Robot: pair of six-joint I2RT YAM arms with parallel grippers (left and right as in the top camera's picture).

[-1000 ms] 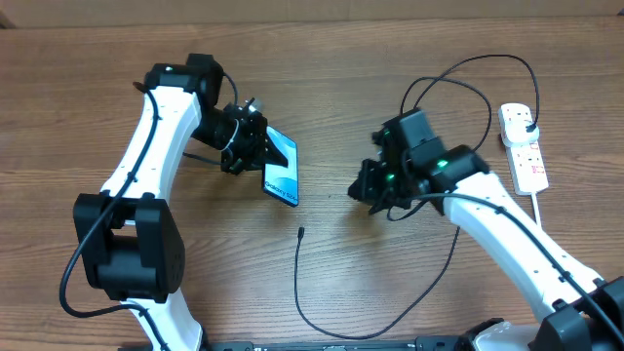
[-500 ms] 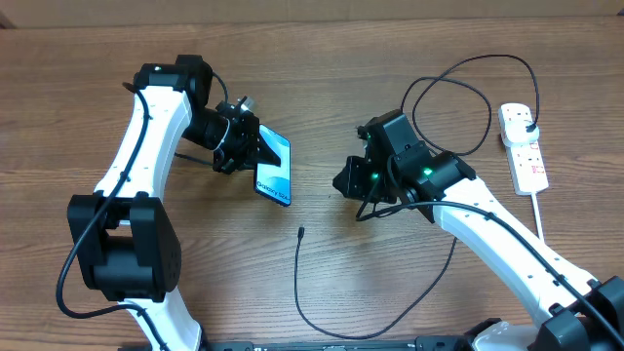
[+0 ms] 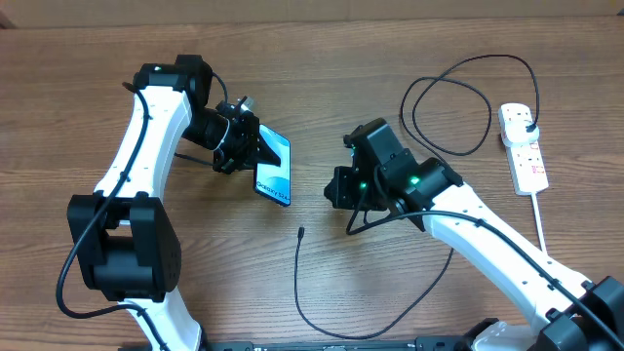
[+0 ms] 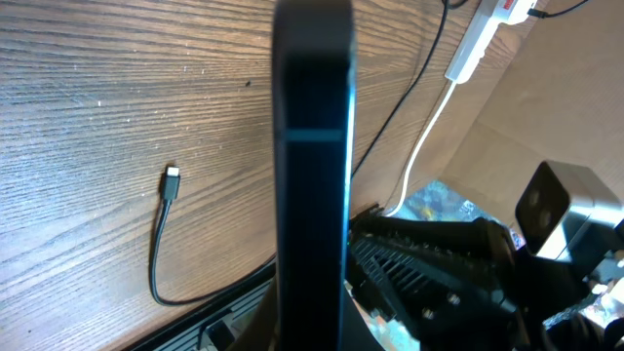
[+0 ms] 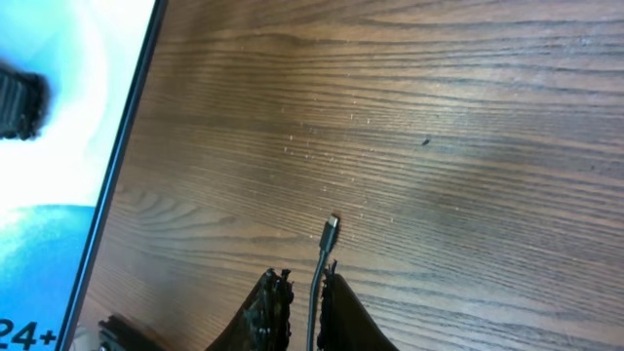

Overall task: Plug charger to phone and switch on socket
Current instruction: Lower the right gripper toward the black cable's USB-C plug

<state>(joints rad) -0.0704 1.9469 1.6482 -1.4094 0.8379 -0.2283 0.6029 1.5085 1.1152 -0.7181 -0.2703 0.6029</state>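
Status: left gripper clamped on the phone, held tilted at centre-left; right gripper, jaws nearly together on nothing, hovers just above-right of the charger tip lying loose on the worktop; judged 0 of 2 steps done, socket at right edge untouched.

Phone tilted in left gripper, left of centre; charger connector tip on desk before it; socket far right.
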